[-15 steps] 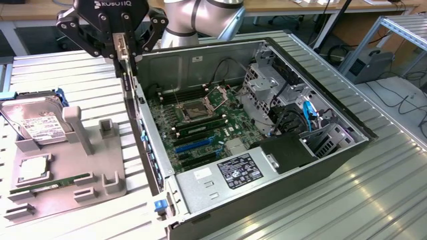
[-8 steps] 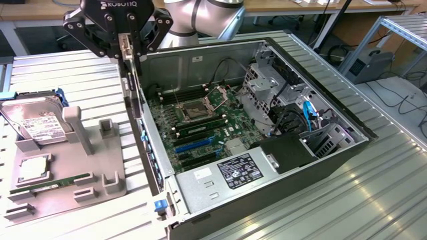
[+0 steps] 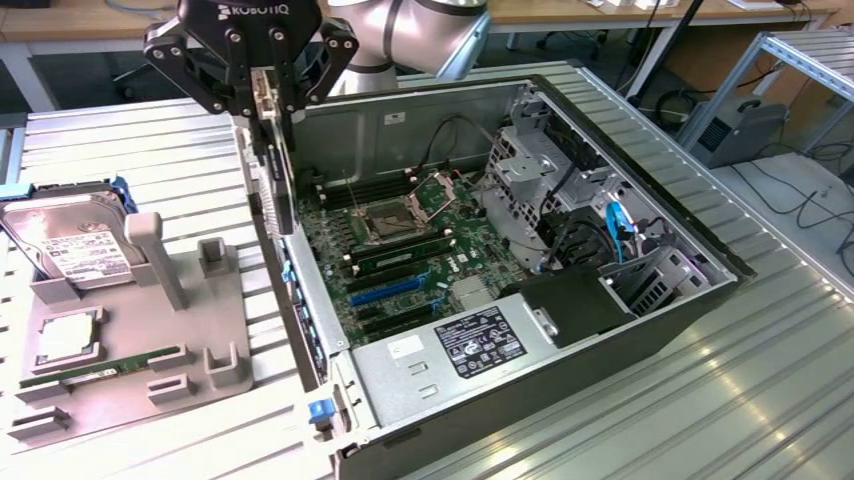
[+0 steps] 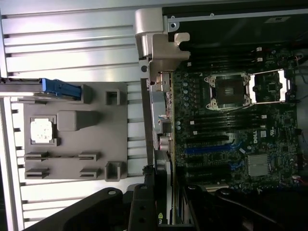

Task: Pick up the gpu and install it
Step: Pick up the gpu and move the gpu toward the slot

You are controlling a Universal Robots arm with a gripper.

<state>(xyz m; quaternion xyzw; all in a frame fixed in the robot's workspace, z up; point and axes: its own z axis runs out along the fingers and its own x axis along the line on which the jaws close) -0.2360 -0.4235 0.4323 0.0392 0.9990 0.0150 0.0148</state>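
light: bright, from above | exterior: glare washes table [image 3: 781, 420] and tray [image 3: 127, 398] near corner, case [image 3: 400, 118] interior shadowed | wrist: table slats blown white, gpu [image 4: 161, 115] edge pale, gripper [image 4: 163, 187] underexposed, dark

Looks like a robotics lab to me: robot arm [image 3: 400, 40] and its tool [image 3: 267, 98] by a gutted PC case [image 3: 561, 400] on a ribbed aluminium surface [image 3: 774, 380], grey parts jig [image 3: 134, 320] alongside, wooden desks [image 3: 67, 20] and floor cables [image 3: 814, 200] behind.
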